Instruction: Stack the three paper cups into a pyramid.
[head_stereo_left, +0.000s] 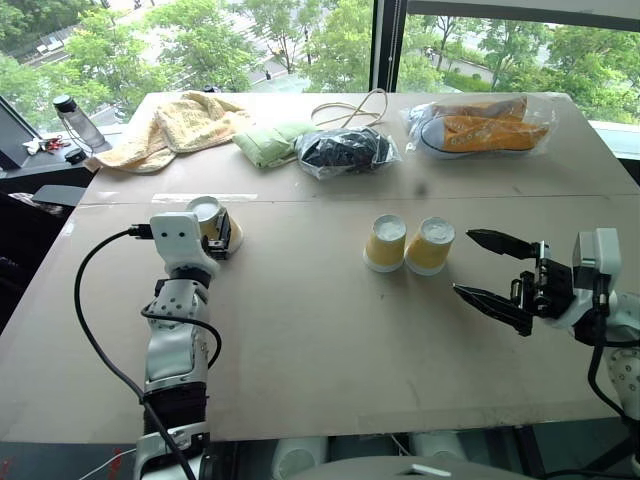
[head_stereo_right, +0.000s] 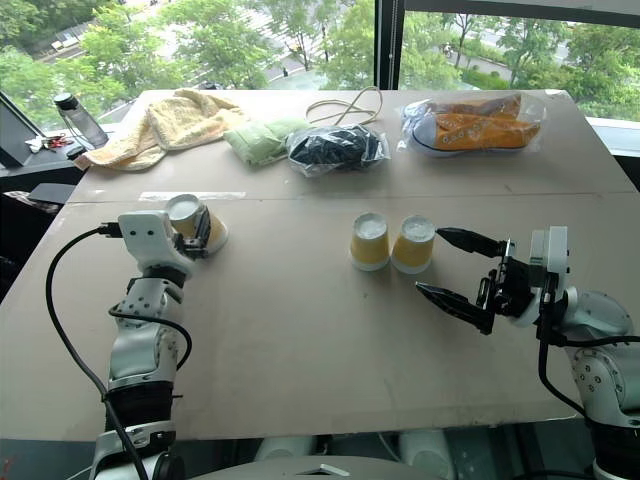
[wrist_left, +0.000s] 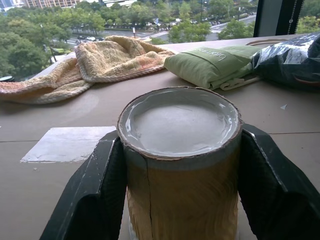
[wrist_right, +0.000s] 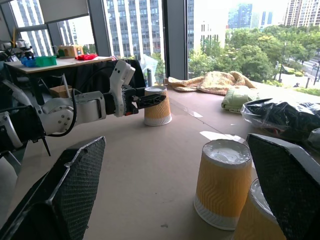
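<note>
Third cup (head_stereo_left: 207, 222) sat upside down, clamped in left gripper (head_stereo_left: 218, 235); base pair (head_stereo_left: 408, 244) lay at 3 o'clock from it, beside gaping, empty right gripper (head_stereo_left: 487, 268).

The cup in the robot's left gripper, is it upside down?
Yes. The cup stands upside down: white bottom faces up, wide rim on the table.

Wide bare tabletop (head_stereo_left: 300, 330) between lone cup (head_stereo_left: 208, 222) at left and touching cup pair (head_stereo_left: 408, 244) at centre-right. Far edge cluttered: towel (head_stereo_left: 175, 125), green cloth (head_stereo_left: 268, 141), dark bag (head_stereo_left: 345, 151), bagged shoes (head_stereo_left: 480, 125). Right end effector (head_stereo_left: 478, 265), fingers spread, just beside pair; near side unobstructed.
</note>
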